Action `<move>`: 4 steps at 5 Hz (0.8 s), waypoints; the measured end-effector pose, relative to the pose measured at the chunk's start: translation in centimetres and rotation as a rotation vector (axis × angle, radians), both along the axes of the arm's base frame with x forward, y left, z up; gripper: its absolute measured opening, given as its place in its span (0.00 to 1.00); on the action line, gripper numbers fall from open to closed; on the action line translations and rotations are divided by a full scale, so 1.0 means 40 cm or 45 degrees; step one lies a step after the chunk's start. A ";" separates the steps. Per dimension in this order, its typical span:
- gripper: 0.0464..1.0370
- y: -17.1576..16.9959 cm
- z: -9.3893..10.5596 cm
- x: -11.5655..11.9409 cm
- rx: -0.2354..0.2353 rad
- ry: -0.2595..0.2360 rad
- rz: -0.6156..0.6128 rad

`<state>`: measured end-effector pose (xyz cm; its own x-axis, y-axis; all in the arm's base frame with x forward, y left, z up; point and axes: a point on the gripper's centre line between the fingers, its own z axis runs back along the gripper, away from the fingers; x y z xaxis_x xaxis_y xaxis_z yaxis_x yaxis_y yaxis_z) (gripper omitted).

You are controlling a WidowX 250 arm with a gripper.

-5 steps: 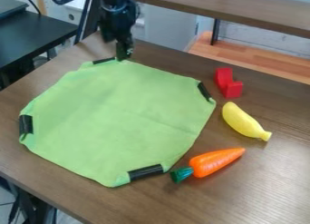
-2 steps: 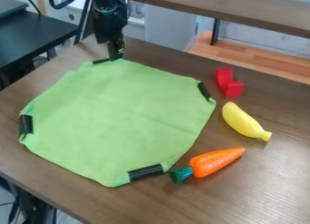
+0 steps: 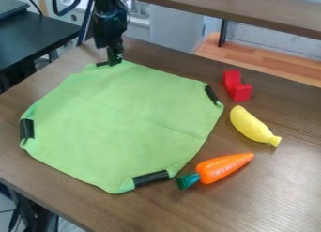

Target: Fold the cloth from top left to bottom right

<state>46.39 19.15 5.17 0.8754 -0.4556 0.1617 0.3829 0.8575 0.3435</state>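
Note:
The gripper hangs from the top edge, its tip at the cloth's far corner, over the black strip there. I cannot tell whether it touches or holds the fabric. The green cloth lies spread on the brown table, with its corners turned in and a black strip at each. A faint crease crosses its right part.
To the right of the cloth lie a red block, a yellow banana and an orange carrot, whose green end is close to the cloth's near right edge. A wooden shelf runs behind the table.
The gripper has shifted left along the cloth's far edge, then slightly lower toward the black strip. The cloth and the toys have stayed where they were.

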 end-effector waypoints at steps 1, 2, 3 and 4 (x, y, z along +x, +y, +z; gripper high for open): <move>0.96 0.009 -0.011 0.010 0.006 0.001 0.010; 0.96 0.018 -0.038 0.017 0.023 0.022 0.021; 0.93 0.022 -0.051 0.018 0.021 0.051 0.031; 0.66 0.022 -0.067 0.024 0.049 0.069 0.031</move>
